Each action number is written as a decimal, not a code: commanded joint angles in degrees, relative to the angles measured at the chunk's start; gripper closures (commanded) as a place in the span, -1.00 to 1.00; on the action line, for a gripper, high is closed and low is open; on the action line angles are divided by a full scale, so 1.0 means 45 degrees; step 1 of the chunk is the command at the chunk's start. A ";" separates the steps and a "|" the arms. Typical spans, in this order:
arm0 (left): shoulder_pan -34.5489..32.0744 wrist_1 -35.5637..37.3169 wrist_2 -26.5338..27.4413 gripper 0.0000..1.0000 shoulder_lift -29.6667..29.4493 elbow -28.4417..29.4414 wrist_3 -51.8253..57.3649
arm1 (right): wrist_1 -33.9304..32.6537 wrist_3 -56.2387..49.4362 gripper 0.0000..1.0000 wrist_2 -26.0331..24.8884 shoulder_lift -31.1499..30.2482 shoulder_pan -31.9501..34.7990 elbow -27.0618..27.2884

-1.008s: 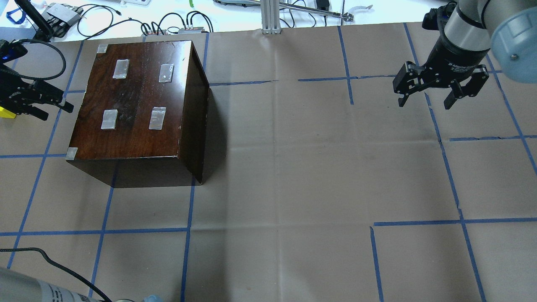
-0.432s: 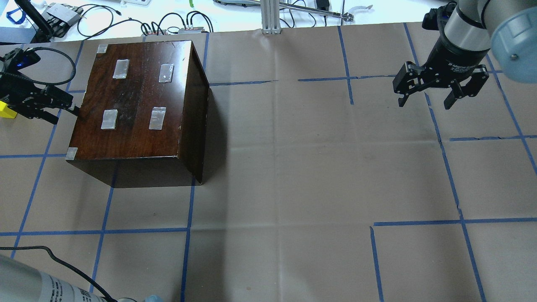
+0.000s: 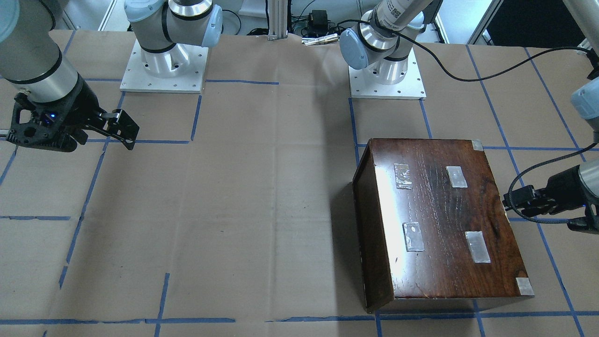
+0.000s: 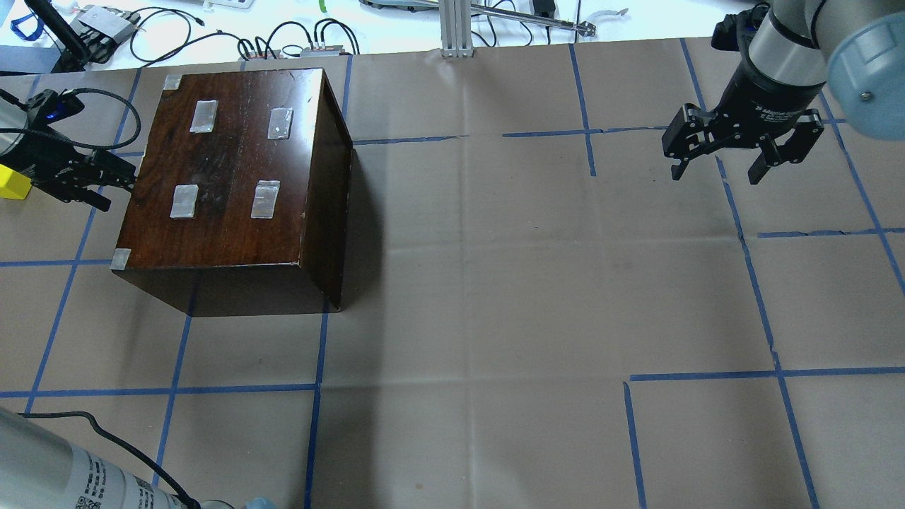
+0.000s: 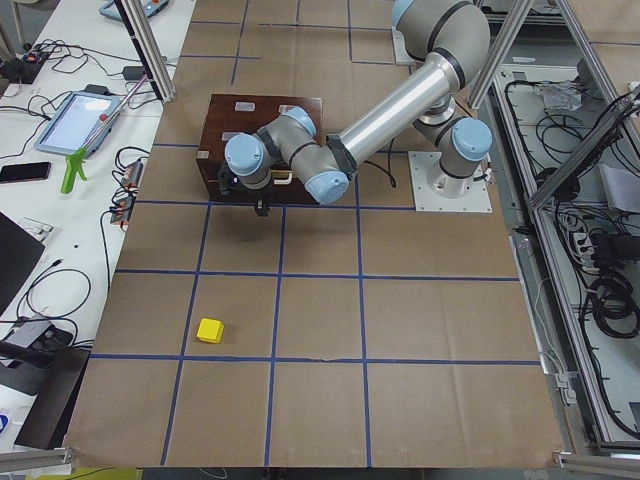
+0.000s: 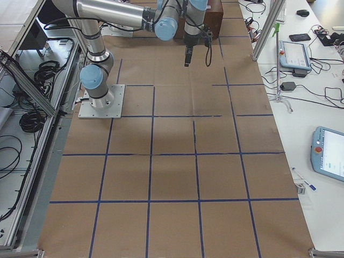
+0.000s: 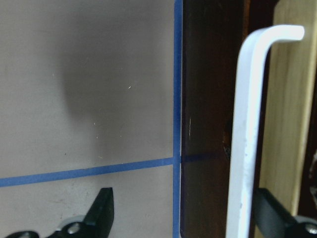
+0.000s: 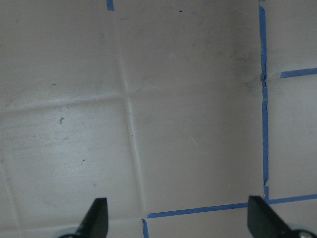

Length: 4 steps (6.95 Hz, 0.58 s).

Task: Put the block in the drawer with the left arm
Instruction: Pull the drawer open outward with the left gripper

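Observation:
The yellow block (image 4: 13, 182) lies on the table left of the dark wooden box (image 4: 226, 162); it also shows in the exterior left view (image 5: 209, 330). The drawer is shut in the box's left side; the left wrist view shows its white handle bar (image 7: 247, 139) and a pale wood strip (image 7: 291, 99). My left gripper (image 4: 113, 187) is open and empty against that side, its fingers either side of the handle in the left wrist view (image 7: 185, 210). My right gripper (image 4: 715, 173) is open and empty, far to the right above the table.
The box (image 3: 444, 210) has several tape patches on its top. Blue tape lines cross the brown paper table cover (image 4: 495, 283). Cables and devices (image 4: 106, 25) lie beyond the table's far edge. The left arm's black cable (image 3: 529, 173) loops beside the box.
My left gripper has moved down beside the box's left side. The right arm has not moved.

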 commanded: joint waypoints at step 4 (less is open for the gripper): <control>0.0089 0.0877 0.0080 -0.96 -0.0449 0.0402 0.0062 | 0.0000 0.0000 -1.00 -0.0004 0.0001 0.0000 0.0000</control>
